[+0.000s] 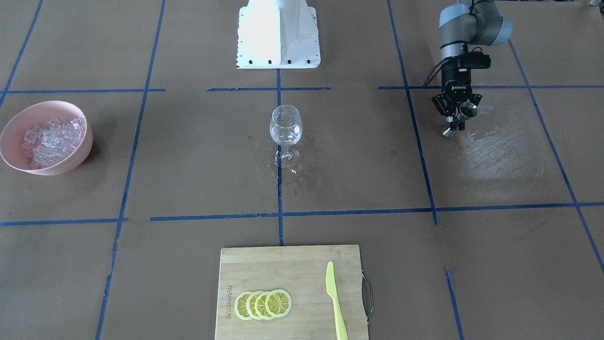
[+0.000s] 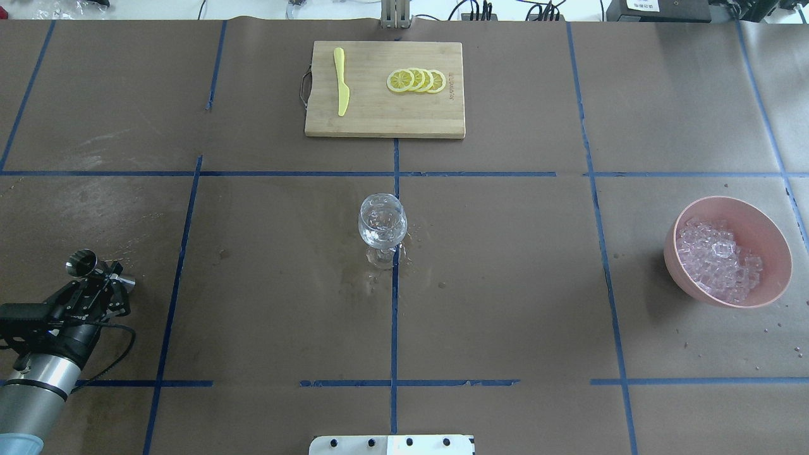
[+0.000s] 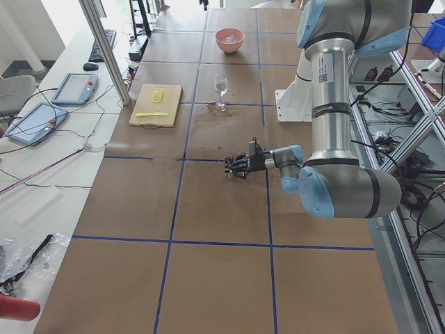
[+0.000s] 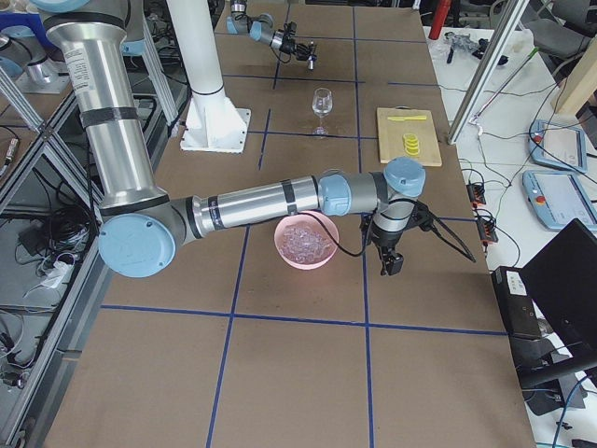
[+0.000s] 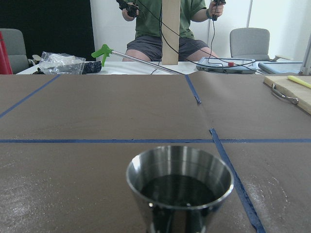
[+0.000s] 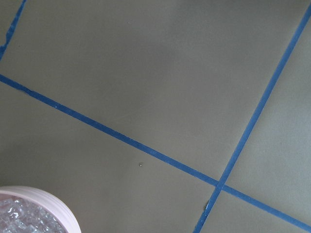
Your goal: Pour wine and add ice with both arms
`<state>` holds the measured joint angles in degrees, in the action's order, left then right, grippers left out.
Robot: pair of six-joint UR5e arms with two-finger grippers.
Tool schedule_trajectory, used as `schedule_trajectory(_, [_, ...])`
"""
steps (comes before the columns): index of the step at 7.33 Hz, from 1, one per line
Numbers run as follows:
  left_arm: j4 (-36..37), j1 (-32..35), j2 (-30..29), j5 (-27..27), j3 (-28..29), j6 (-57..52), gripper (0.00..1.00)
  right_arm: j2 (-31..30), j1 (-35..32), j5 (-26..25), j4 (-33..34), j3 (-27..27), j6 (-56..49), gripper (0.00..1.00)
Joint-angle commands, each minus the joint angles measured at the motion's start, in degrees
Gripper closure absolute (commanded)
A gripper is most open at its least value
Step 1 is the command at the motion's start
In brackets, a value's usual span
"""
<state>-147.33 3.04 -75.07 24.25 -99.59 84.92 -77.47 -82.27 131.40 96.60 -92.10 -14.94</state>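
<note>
The table [image 2: 505, 284] is one long stretch of brown paper ruled off with blue tape. Two arms work it. The left arm [image 1: 465, 33] reaches down over its own end; the right arm [image 4: 252, 201] stretches low across the far end and shows only in the side view from the robot's right. One white base [image 1: 278, 38] stands between them, cut off by the frame edge.

One bamboo cutting board [image 2: 379, 114] lies on the operators' side. One pink bowl [image 1: 78, 158] sits toward the robot's right, heaped with ice [image 1: 54, 139], too many cubes to count. One stemmed wine glass [image 1: 285, 127] stands upright in the middle, well apart from everything, with wet spots on the paper round its foot; I can't make out whether there is liquid in it. On the board lie one yellow-green knife [image 1: 336, 302] and four overlapping lemon slices [image 1: 263, 304].

The left gripper [image 1: 456, 122] is clamped on a small steel cup [image 5: 165, 221], held above the paper, and its inside looks dark. The right gripper [image 4: 390, 259] hangs just beyond the bowl, too small to tell how its fingers stand.

Past the table's end, a seated person holds two controllers, cut off above the chest
</note>
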Motion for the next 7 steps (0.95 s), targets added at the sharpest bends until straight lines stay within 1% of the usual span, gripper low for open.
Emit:
schedule_trajectory(1, [-0.4, 0.0, -0.8, -0.4, -5.7, -6.8, 1.0, -0.6, 0.0, 0.0, 0.1, -2.9, 0.1, 0.0])
schedule_trajectory(2, [-0.7, 0.3, -5.7, -0.4, -7.7, -14.3, 1.0, -0.9, 0.0, 0.2, 0.1, -3.7, 0.1, 0.0])
schedule_trajectory(4, [-0.7, 3.0, -18.6, -0.1, -7.9, -31.5, 1.0, -1.2, 0.2, 3.1, 0.2, -3.8, 0.2, 0.0])
schedule_trajectory(5, [-0.6, 3.8, -24.4, 0.1, -7.9, -36.7, 1.0, -1.2, 0.3, 3.2, 0.1, -3.8, 0.2, 0.0])
schedule_trajectory(6, [0.0, 4.6, -29.7, 1.4, -7.9, -41.9, 1.0, -1.2, 0.4, 3.2, 0.1, -3.8, 0.2, 0.0])
schedule_trajectory(7, [0.2, 5.3, -31.9, 2.3, -7.9, -47.8, 1.0, -1.2, 0.4, 3.2, 0.2, -3.8, 0.1, 0.0])
